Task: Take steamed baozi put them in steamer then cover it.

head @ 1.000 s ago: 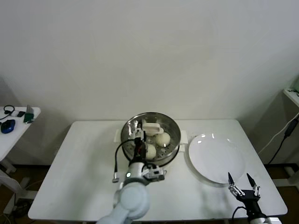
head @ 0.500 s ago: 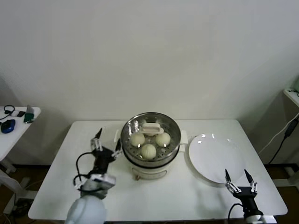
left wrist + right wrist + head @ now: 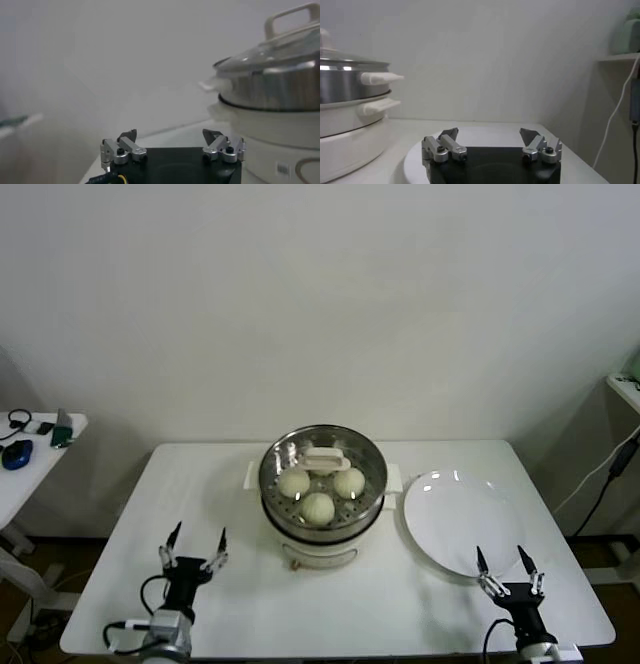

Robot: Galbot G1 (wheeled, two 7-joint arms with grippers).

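Observation:
The steel steamer [image 3: 370, 502] sits on its white pot base at the table's middle. The clear glass cover [image 3: 290, 452] with its cream bar handle [image 3: 327, 458] lies on it. Three baozi [image 3: 317, 507] show through the glass; a fourth is hidden under the handle. My left gripper [image 3: 194, 545] is open and empty at the front left of the table, left of the steamer [image 3: 270, 90]. My right gripper [image 3: 507, 568] is open and empty at the front right, by the plate's near edge, with the steamer [image 3: 345, 85] off to one side.
A flat white plate [image 3: 462, 521] lies right of the steamer and shows under the right gripper [image 3: 415, 160]. A side table [image 3: 30, 446] with small items stands at the far left. A cable [image 3: 608, 484] hangs at the right.
My left arm has drawn back from the steamer to the front left of the table, with its gripper open. The cover stays on the steamer. My right gripper has shifted slightly to the left.

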